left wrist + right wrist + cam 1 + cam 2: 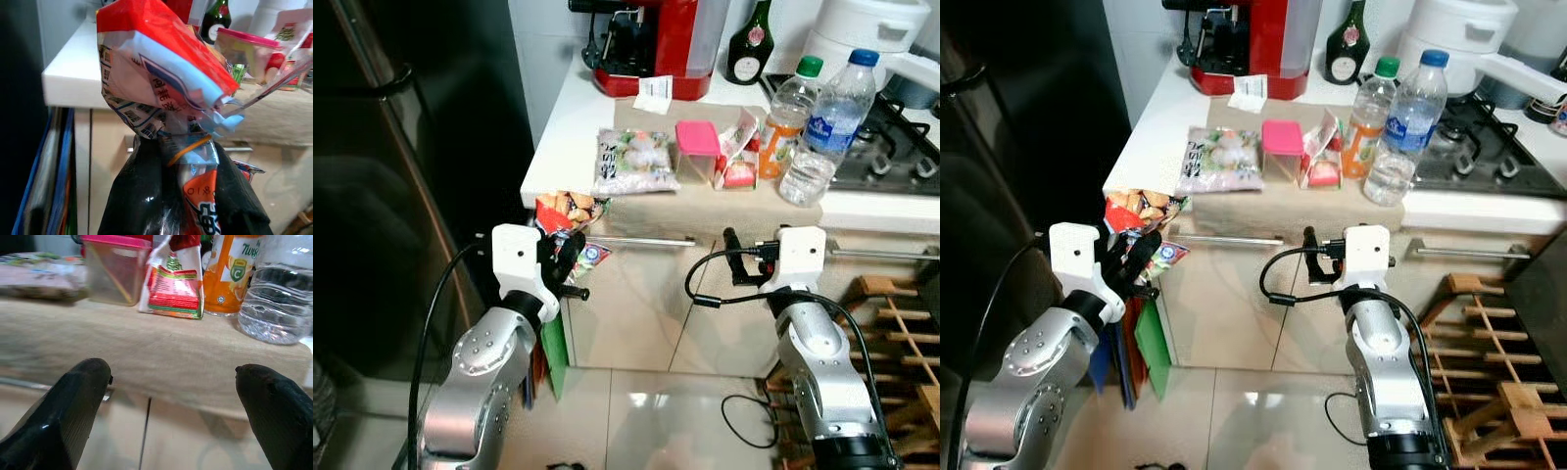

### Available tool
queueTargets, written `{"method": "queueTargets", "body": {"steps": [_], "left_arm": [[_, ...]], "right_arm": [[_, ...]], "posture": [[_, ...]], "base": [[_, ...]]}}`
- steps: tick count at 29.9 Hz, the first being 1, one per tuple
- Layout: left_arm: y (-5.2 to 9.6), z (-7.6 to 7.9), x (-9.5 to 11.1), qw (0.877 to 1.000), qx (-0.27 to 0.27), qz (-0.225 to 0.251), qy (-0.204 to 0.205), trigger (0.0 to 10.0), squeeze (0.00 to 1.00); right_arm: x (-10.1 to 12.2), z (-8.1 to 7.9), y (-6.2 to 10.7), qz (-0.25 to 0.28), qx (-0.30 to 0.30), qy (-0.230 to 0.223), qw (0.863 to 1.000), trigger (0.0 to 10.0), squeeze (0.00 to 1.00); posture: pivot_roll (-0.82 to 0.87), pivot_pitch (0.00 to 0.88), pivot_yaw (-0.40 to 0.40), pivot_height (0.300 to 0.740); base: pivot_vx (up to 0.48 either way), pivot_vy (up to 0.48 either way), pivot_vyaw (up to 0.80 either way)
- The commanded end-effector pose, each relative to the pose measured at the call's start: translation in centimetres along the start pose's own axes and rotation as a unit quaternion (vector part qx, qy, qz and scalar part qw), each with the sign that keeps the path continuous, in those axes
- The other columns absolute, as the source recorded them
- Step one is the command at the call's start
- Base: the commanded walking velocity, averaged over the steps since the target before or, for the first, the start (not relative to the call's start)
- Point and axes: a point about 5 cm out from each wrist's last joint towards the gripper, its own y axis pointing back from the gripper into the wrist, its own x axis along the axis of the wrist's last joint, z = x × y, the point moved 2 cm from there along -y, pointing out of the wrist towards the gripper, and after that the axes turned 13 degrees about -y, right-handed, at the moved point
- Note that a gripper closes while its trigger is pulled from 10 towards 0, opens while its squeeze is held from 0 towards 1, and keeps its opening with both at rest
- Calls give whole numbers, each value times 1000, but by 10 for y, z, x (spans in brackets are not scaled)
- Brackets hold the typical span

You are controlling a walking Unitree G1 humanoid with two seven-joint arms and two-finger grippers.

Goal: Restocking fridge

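Note:
My left gripper (570,257) is shut on a red and orange snack bag (566,211), held just below the left corner of the white counter (558,147). In the left wrist view the bag (161,73) rises crumpled from between the black fingers (137,196). My right gripper (734,257) stands open in front of the drawer under the counter, nothing between its fingers (73,396). On a beige mat on the counter lie a frozen food bag (632,162), a pink-lidded box (697,149), a red and white packet (739,152), an orange juice bottle (788,117) and a water bottle (827,122).
The dark fridge (401,176) stands shut at the left. A red coffee machine (651,44), a green bottle (750,44) and a white cooker (867,29) line the counter's back. The hob (891,147) is at the right, a wooden rack (891,333) below it.

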Motion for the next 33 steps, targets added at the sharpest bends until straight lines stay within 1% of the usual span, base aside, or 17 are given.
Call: {"method": "queueTargets", "body": {"steps": [1, 7, 20, 24, 27, 33], "left_arm": [[-1, -1, 5, 1000, 1, 15, -4, 10000, 0], [-2, -1, 6, 1000, 1, 17, -12, 10000, 0], [-1, 1, 5, 1000, -5, 18, -13, 10000, 0], [-1, 2, 5, 1000, -11, 18, -13, 10000, 0], [-1, 3, 5, 1000, -13, 18, -14, 10000, 0], [-1, 4, 5, 1000, -18, 19, -16, 10000, 0]], "right_arm": [[3, -1, -2, 8, 4, -6, 1000, 10000, 0], [1, -1, -3, 6, 3, -8, 1000, 10000, 0], [-2, -1, -3, 5, 0, -12, 1000, 10000, 0], [-4, 0, -2, 1, -7, -20, 1000, 10000, 0], [-4, 0, -2, -2, -6, -19, 1000, 10000, 0], [-2, -1, -2, 6, -3, -19, 1000, 10000, 0]], "posture": [[-112, 0, 20, 740], [-112, 0, 22, 740], [-109, 0, 30, 740], [-109, 0, 31, 740], [-109, 0, 31, 740], [-112, 0, 33, 740]], "base": [[0, 0, 0], [0, 0, 0], [0, 0, 0], [-247, 0, 0], [-247, 0, -535], [-249, 0, -90]]}}
